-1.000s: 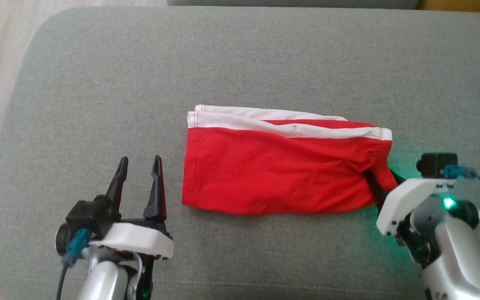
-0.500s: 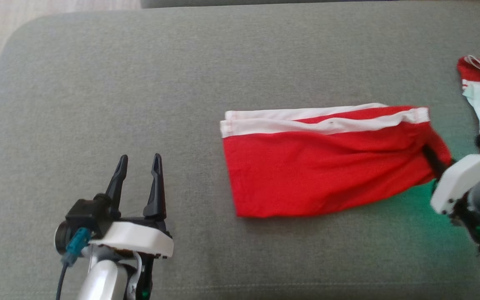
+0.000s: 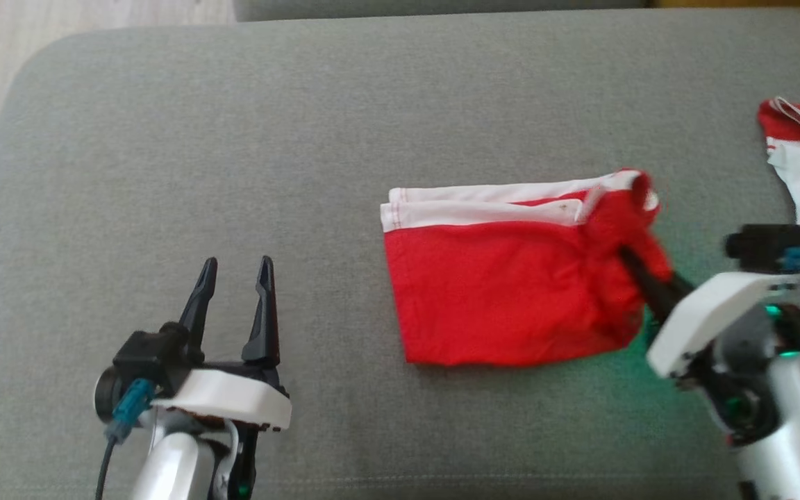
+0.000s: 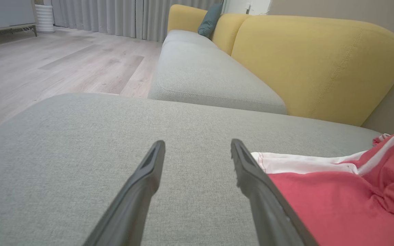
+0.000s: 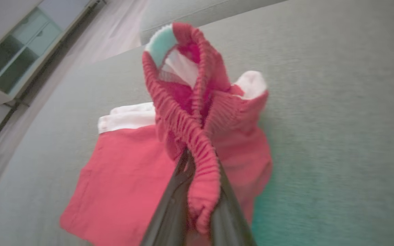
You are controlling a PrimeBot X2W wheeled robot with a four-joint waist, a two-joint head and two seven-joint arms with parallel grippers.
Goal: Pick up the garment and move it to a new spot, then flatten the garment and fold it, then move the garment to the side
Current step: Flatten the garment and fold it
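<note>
Jaws were long, black and tapered, white plastic wrist shell (image 3: 223, 406) capped each silver forearm (image 3: 164, 467), black camera block (image 3: 146, 354) carried a teal plug (image 3: 129, 410) (black cable trailing), green light (image 3: 775, 311) glowed on right wrist.

Wide grey sofa seat (image 3: 233, 139), yellow backrest (image 4: 320, 65), pale wood floor (image 4: 46, 65), grey curtains (image 4: 115, 15).

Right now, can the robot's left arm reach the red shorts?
Probably yes. The left fingers are open next to the red shorts, with just bare grey cushion between. The right fingers pinch the other end.
</note>
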